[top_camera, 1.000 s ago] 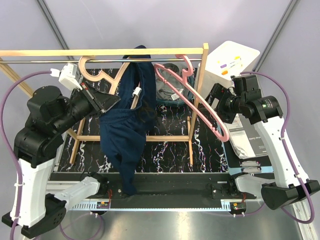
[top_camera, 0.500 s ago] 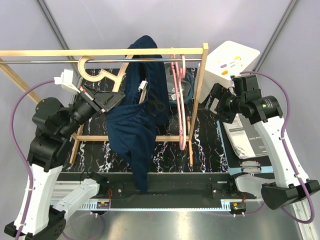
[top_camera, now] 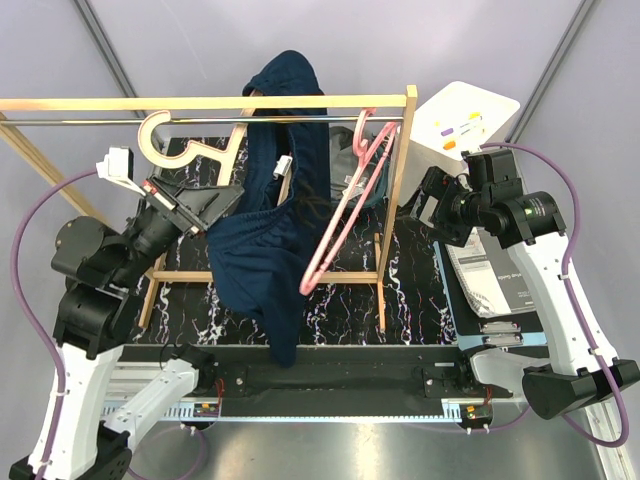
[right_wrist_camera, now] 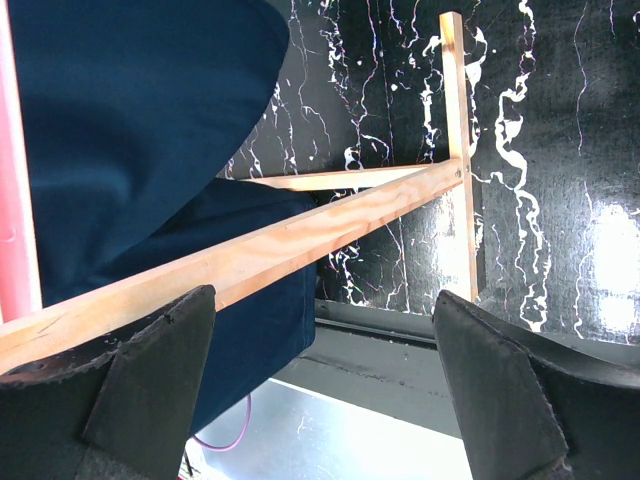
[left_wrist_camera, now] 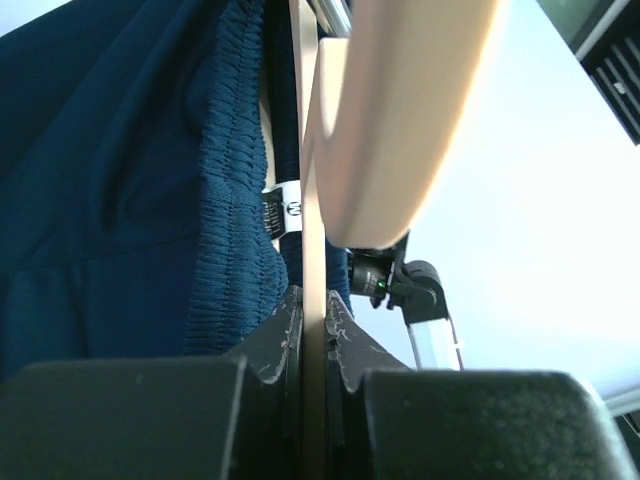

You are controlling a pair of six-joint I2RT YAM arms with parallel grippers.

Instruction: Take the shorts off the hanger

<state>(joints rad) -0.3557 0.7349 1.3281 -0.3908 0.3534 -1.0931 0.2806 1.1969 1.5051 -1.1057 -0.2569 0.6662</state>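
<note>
A wooden clothes rack (top_camera: 200,103) stands on a black marbled mat (top_camera: 340,310), seen from above, with a metal rail (top_camera: 80,122) just under its top bar. A teal-rimmed bin is behind it.

On the rail hang a pale wooden hanger (top_camera: 190,150) at the left and a pink hanger (top_camera: 345,215) at the right, the pink one tilted with its lower end swung toward the navy shorts. The navy shorts (top_camera: 270,250) hang on the wooden hanger, beneath the top bar, and trail down the front of the rack to the near edge of the mat. Grey shorts (top_camera: 345,165) with a white label show behind the pink hanger; whether they sit on it is unclear.

The left gripper (top_camera: 215,200) is clenched on the wooden hanger's near arm. Its wrist view shows the fingers (left_wrist_camera: 285,325) pinching a thin wooden edge, with the navy elastic waistband pressed against it.

The right gripper (top_camera: 425,205) hovers outside the rack's right post, jaws spread wide and holding nothing. The rack's right post crosses in front of it.

A white box (top_camera: 465,125) and a printed booklet (top_camera: 495,285) lie to the right.
</note>
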